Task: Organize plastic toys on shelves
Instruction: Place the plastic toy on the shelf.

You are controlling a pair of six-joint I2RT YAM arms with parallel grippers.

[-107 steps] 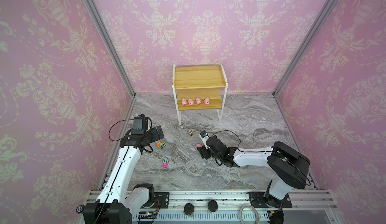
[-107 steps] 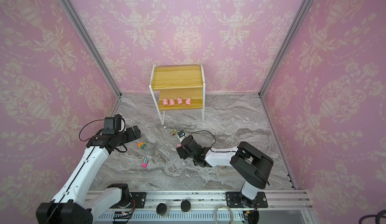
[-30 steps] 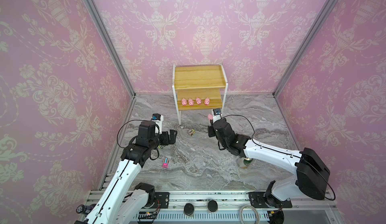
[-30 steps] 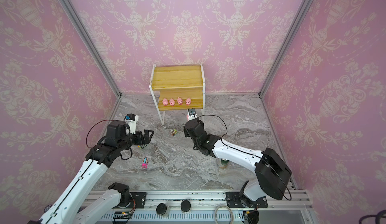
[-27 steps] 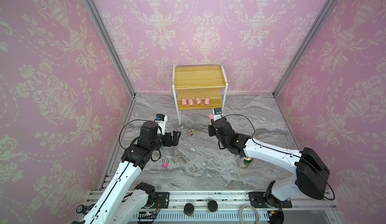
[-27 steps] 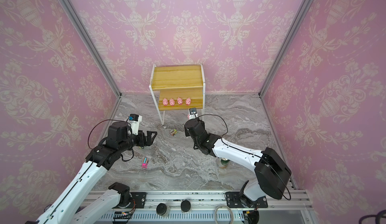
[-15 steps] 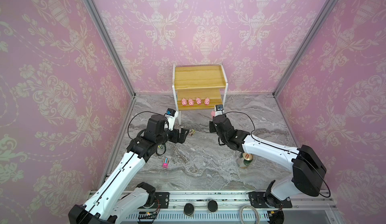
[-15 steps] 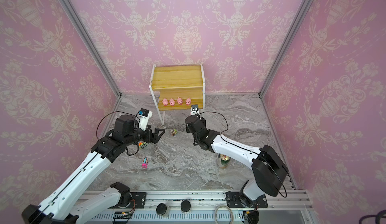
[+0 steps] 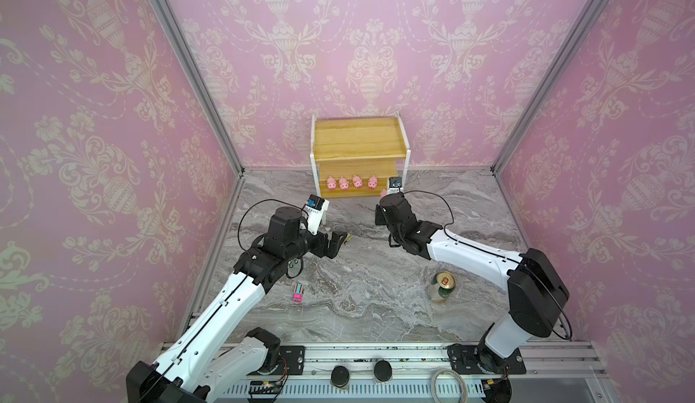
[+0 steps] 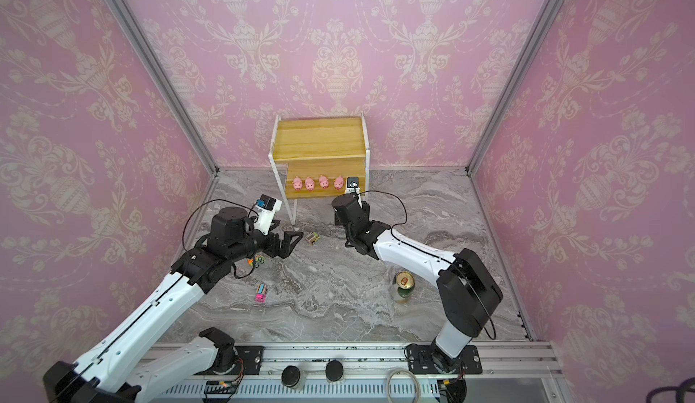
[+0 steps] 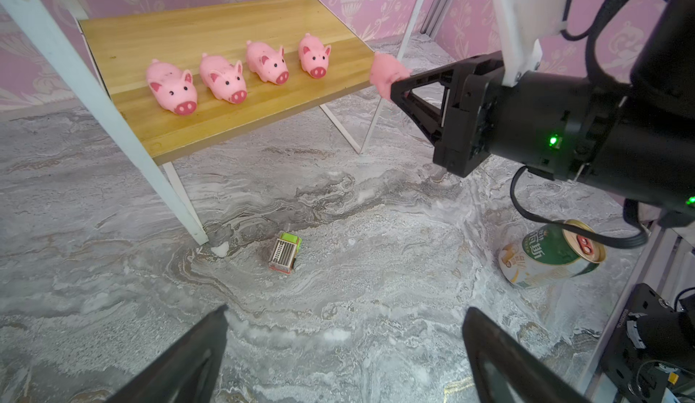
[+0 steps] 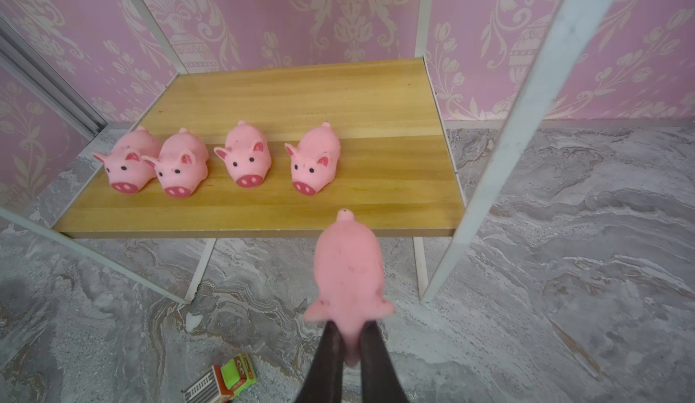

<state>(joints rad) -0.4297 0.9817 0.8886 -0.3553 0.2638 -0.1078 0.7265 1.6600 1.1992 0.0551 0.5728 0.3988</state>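
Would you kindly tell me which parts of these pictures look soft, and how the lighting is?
Right wrist view: the held pig and the right gripper are soft, the four shelved pigs crisp. Left wrist view: the left gripper shows dark, blurred fingers. Both top views: even light, faint shadows, walls splayed by the wide lens.

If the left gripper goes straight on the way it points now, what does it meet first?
Probably the brown-green truck on the tabletop, just ahead of the open left gripper; its height is unclear.
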